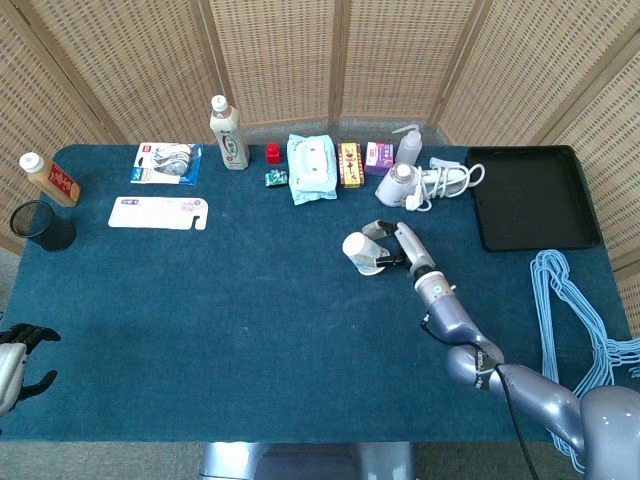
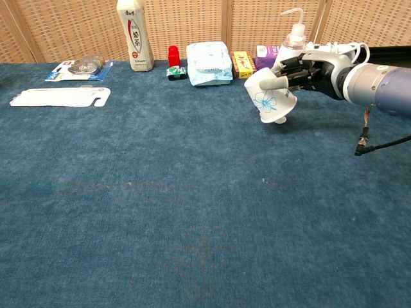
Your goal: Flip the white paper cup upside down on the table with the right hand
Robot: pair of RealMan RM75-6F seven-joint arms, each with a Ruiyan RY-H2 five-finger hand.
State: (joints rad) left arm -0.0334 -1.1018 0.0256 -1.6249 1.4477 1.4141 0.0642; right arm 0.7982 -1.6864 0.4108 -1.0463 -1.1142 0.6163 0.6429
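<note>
- Left hand (image 1: 14, 362) at near-left table edge, well apart from the cup; fingers look loosely curled, nothing in them, but too small/cut off to tell for sure.
- Table (image 1: 230, 330): blue cloth, wide bare stretch nearer than the cup.
- Right hand (image 1: 400, 246) a bit right of table centre, arm reaching in from near-right; fingers wrapped round the cup, thumb on its side.
- White paper cup (image 2: 270, 99) w/ blue print, held above the cloth, tilted, closed base up-left, mouth down & toward the table. Rim doesn't touch the cloth.
- Far of cup: hair dryer (image 1: 402, 183) w/ coiled cord, squeeze bottle (image 1: 408, 146), purple box (image 1: 379, 157), yellow box (image 1: 349, 164), wipes pack (image 1: 311, 168).
- Far-left of cup: red cap (image 1: 272, 152), tall bottle (image 1: 229, 133), blister pack (image 1: 166, 164), white card (image 1: 158, 212).
- Far-right of cup: black tray (image 1: 530, 197); blue hangers (image 1: 570, 320) right of cup, over table edge.
</note>
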